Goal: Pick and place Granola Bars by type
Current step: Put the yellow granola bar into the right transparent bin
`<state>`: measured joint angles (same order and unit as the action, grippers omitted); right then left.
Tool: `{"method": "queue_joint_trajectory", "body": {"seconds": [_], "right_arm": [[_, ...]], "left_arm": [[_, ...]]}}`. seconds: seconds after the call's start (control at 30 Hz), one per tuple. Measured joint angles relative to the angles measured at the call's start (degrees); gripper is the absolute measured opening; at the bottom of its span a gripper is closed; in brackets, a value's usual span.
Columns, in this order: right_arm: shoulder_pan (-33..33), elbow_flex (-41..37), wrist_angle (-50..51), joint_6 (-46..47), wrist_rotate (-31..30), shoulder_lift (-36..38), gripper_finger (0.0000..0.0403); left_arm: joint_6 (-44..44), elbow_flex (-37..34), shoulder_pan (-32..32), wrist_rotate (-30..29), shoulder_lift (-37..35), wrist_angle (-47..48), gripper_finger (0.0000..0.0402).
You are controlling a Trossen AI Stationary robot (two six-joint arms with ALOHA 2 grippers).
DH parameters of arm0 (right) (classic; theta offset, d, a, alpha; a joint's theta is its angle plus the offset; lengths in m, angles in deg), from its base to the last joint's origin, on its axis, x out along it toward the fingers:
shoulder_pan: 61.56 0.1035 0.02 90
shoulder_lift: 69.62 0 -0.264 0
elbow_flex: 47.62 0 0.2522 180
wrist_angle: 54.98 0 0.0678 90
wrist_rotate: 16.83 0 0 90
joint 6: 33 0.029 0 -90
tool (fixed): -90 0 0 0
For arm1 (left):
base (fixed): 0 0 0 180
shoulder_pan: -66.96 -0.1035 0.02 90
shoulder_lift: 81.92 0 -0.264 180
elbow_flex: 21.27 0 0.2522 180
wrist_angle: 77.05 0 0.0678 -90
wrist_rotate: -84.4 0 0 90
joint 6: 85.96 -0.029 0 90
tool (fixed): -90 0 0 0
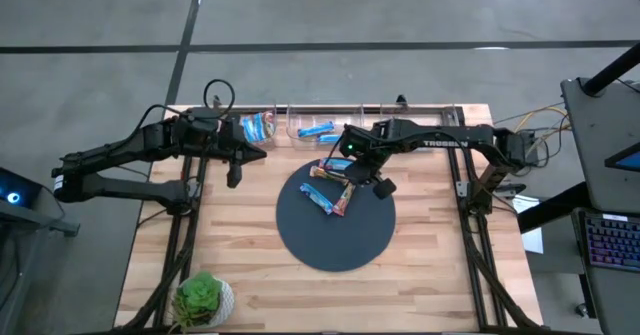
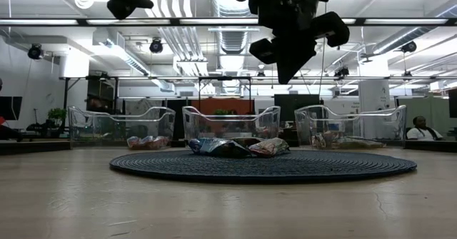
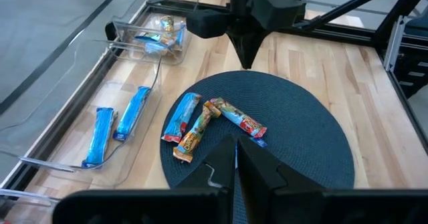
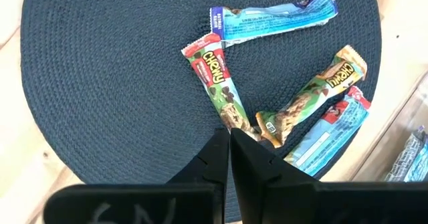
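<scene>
Four Granola Bars lie in a loose cluster on the dark round mat, all in its far part near the far rim; the rest of the mat, toward the near edge of the table, is bare. In the right wrist view the cluster shows as a red-and-green bar, a tan bar whose end touches it, a blue-and-red bar just beside the tan one, and a blue bar whose end meets the red end of the red-and-green one.

Three clear bins run along the far edge of the table. The bin nearest the far left corner holds a heap of wrapped bars, the middle bin holds two bright blue bars lying side by side, and the third bin holds some wrapped bars.

The right gripper hangs above the mat's far right part, well clear of its surface in the low view, with its fingers pressed together and gripping nothing. The left gripper waits over bare wood near the far left corner, just beside the left bin, fingers likewise closed and empty.

A potted plant stands at the near left corner. The near half of the table is open wood on both sides of the mat.
</scene>
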<state>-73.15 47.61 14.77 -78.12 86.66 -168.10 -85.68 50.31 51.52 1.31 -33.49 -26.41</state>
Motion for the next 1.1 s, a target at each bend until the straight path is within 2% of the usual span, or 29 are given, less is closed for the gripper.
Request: {"method": "queue_joint_trajectory", "body": {"seconds": [0.67,0.87,1.1], "right_arm": [[0.3,0.5,0.3,4.0,0.0,0.5,0.0008],[0.3,2.2,0.1,13.1,0.3,1.9,0.0008],[1.3,2.0,-4.9,22.5,1.6,9.1,0.0008]], "left_arm": [[-0.5,0.0,0.0,-0.9,0.5,-0.1,0.0000],[-0.5,0.0,0.0,-0.8,1.9,-0.2,0.0000],[-0.7,0.0,0.0,-0.8,4.0,-3.5,0.0000]]}}
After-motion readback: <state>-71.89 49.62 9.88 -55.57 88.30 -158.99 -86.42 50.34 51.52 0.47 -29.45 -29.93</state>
